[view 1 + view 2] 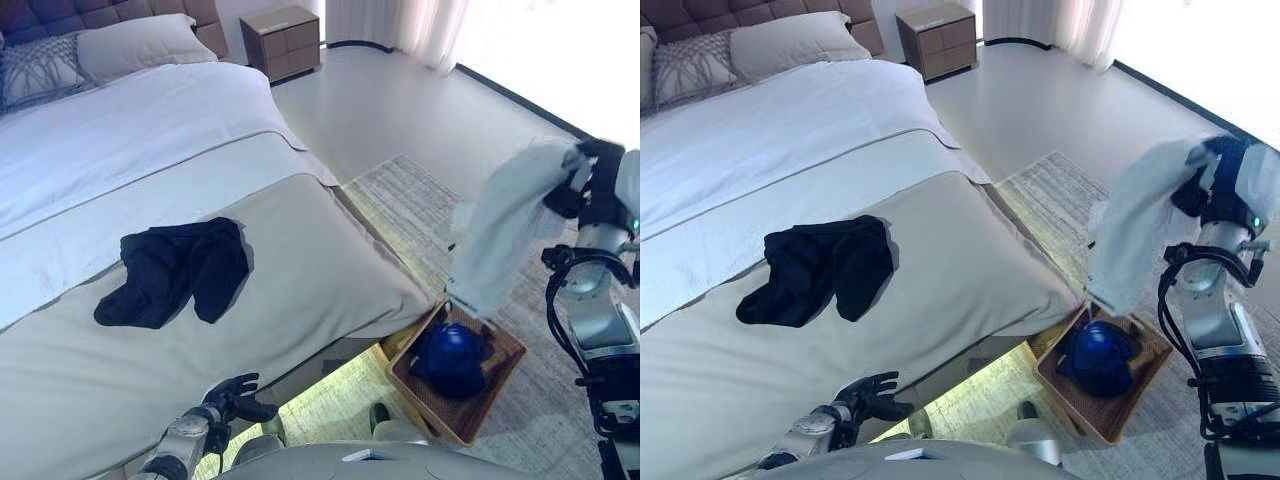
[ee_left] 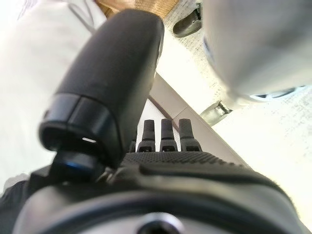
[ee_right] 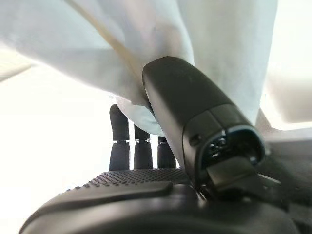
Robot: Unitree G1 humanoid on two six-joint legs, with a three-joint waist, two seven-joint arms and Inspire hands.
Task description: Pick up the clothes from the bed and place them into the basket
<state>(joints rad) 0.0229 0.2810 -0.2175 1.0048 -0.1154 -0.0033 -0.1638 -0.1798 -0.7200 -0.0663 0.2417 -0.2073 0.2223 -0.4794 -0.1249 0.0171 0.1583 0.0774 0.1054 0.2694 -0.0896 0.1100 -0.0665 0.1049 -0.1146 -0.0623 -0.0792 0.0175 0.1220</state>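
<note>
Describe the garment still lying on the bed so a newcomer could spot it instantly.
Start at the large bed with the beige cover filling the left of the head views. On that cover, toward the foot end, lies a crumpled black cloth garment. It is the only dark item on the bed; the pale light-blue garment hangs from the right hand, and a dark blue one sits in the brown woven basket.

the floor (image 1: 400,100) is pale and smooth. a patterned grey rug (image 1: 420,215) lies on it beside the foot of the bed. a wooden nightstand (image 1: 285,40) with drawers stands next to the dark tufted headboard (image 1: 90,15). white curtains (image 1: 390,25) hang in the far corner, and very strong daylight comes in from the window side.
</note>
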